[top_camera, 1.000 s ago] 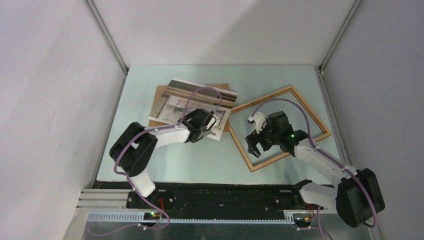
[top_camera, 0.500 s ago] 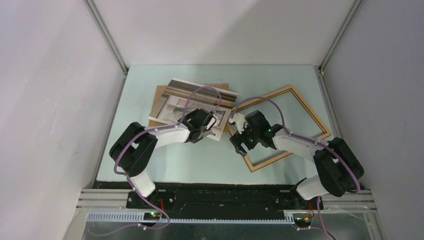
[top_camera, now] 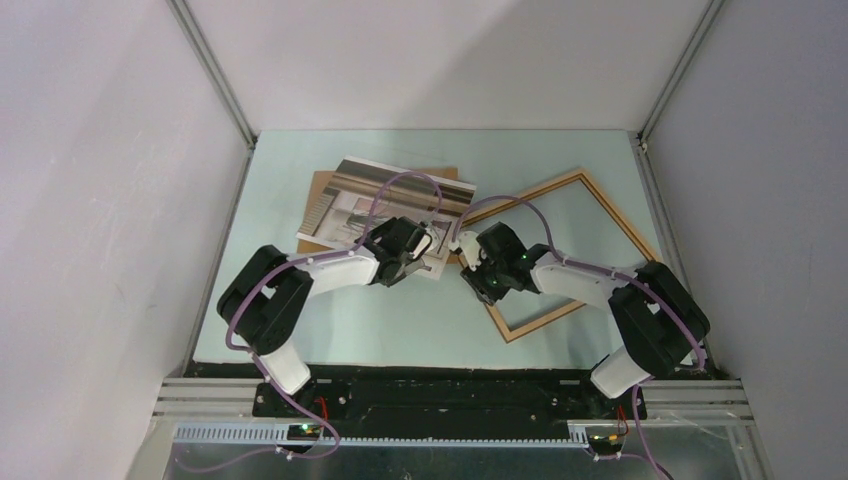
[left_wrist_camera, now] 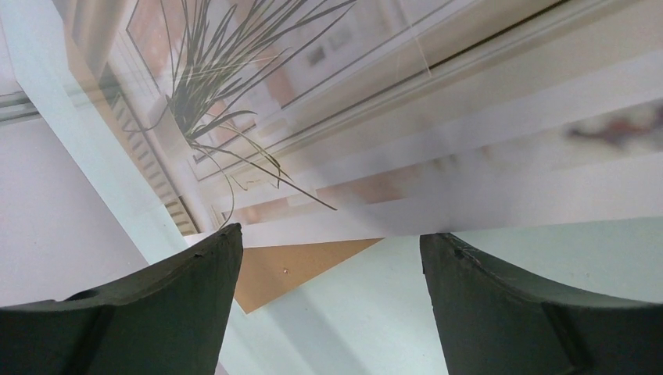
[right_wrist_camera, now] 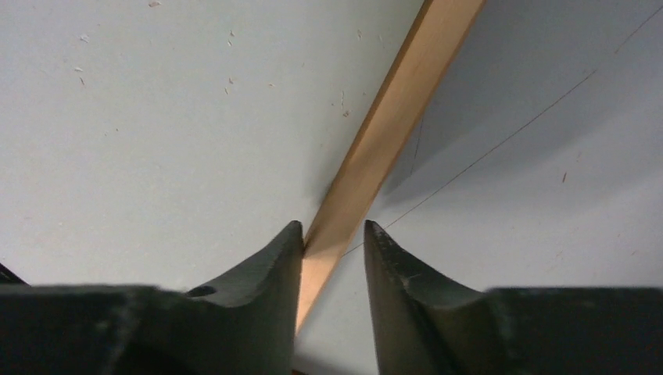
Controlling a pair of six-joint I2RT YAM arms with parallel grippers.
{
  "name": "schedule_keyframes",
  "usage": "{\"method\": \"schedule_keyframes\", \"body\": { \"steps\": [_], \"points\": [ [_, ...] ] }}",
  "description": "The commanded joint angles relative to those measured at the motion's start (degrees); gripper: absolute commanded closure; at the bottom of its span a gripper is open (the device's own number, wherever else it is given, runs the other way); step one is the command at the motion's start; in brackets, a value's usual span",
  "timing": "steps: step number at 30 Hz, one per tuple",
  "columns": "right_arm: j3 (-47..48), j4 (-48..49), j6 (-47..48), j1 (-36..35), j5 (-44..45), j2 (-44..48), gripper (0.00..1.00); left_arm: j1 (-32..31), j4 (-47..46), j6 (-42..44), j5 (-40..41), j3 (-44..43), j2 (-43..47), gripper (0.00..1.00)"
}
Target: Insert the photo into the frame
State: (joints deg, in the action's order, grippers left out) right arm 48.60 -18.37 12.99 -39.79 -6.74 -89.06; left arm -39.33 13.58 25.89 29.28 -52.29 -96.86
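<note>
From above, the photo (top_camera: 350,195) lies picture side up on a brown backing board (top_camera: 318,185), toward the far left of the table (top_camera: 400,330). The frame (top_camera: 620,221) lies flat and turned like a diamond on the right half, near the right edge. The left gripper (top_camera: 425,245) sits at the photo's near right corner. The right gripper (top_camera: 472,268) is over the frame's left rail.

In the left wrist view, the left gripper (left_wrist_camera: 330,238) stands wide open with nothing between its fingers (left_wrist_camera: 195,297). The photo's (left_wrist_camera: 391,117) edge runs across just beyond the tips, and a corner of the backing board (left_wrist_camera: 289,273) shows beneath it.

In the right wrist view, the right gripper (right_wrist_camera: 332,230) straddles the frame's (right_wrist_camera: 399,94) rail, fingers (right_wrist_camera: 258,289) narrowly apart. One tip touches the wood, while a sliver shows at the other. It is not clamped yet.
</note>
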Motion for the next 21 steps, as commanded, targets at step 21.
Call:
{"method": "schedule_keyframes", "body": {
  "steps": [21],
  "points": [
    [-1.7,-20.3,21.6,17.0,-6.3,11.2,1.00,0.5,-0.7,-0.2,-0.9,-2.1,1.1,0.10]
  ]
}}
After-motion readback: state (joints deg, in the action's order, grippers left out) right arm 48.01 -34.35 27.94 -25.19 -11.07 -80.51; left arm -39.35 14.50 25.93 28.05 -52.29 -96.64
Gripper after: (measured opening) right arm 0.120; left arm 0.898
